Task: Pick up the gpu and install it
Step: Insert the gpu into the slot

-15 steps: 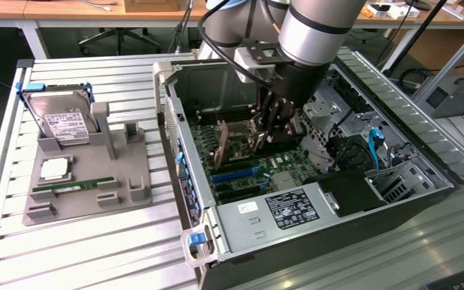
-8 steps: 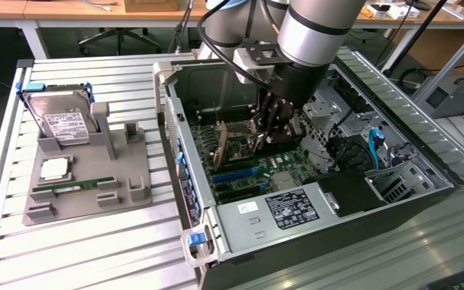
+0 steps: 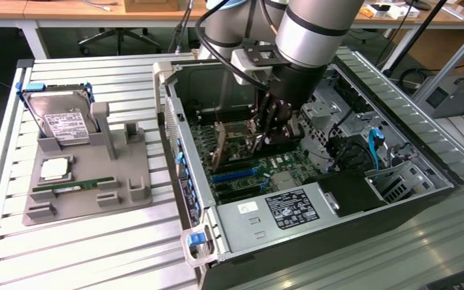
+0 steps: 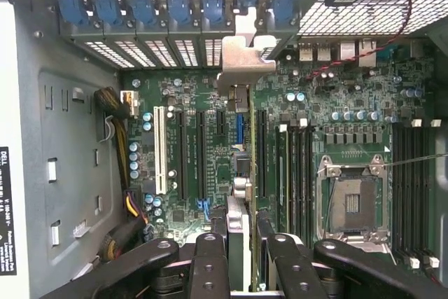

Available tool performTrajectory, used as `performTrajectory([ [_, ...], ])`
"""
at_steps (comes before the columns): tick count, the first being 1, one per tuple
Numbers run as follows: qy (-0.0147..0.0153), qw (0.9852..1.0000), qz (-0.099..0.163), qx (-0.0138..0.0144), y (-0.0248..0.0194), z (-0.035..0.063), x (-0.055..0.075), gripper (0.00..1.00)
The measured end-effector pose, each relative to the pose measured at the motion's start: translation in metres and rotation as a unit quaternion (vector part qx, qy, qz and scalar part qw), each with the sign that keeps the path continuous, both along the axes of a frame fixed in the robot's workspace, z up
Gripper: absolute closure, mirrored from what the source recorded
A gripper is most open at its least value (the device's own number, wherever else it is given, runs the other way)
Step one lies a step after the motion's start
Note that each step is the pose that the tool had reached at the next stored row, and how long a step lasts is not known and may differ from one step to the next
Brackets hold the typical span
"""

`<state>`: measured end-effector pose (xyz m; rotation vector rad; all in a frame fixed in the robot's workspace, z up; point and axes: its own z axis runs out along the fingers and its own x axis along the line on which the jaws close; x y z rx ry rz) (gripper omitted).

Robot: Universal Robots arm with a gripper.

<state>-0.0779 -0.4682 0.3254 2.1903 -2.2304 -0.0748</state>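
Observation:
The gpu (image 3: 234, 142) stands on edge inside the open computer case (image 3: 296, 208), over the motherboard's expansion slots (image 4: 190, 152). My gripper (image 3: 266, 134) reaches down into the case and is shut on the card's upper edge. In the wrist view the gpu's silvery bracket (image 4: 238, 61) sits against the rear slot openings (image 4: 161, 50), and the card runs edge-on back to my gripper (image 4: 241, 236), with a black finger (image 4: 208, 260) on either side. Whether the card's connector sits in a slot I cannot tell.
On the exterior view's left, a grey fixture (image 3: 87, 199) holds a silver hard drive (image 3: 63, 121), a processor chip (image 3: 55, 170) and a green memory stick (image 3: 75, 186). Inside the case are the bare processor socket (image 4: 353, 204), memory slots (image 4: 413, 173) and a cable bundle (image 4: 119, 113).

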Motion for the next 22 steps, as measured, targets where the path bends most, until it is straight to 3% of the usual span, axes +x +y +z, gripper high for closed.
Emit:
performTrajectory([
  [7, 0.0000, 1.0000, 0.000, 0.0000, -0.0035, -0.0028, -0.006, 0.73],
  [8, 0.0000, 1.0000, 0.000, 0.0000, -0.0056, -0.0031, -0.012, 0.73],
  [12, 0.0000, 1.0000, -0.003, 0.0000, -0.0058, -0.0087, -0.012, 0.73],
  [14, 0.0001, 1.0000, -0.003, -0.0001, -0.0034, -0.0123, -0.012, 0.73],
  [16, 0.0001, 1.0000, -0.003, -0.0013, 0.0048, -0.0177, -0.012, 0.73],
  [17, 0.0001, 1.0000, -0.003, -0.0035, 0.0067, -0.0252, -0.016, 0.73],
  [22, 0.0001, 1.0000, -0.003, -0.0038, 0.0093, -0.0311, -0.019, 0.73],
])
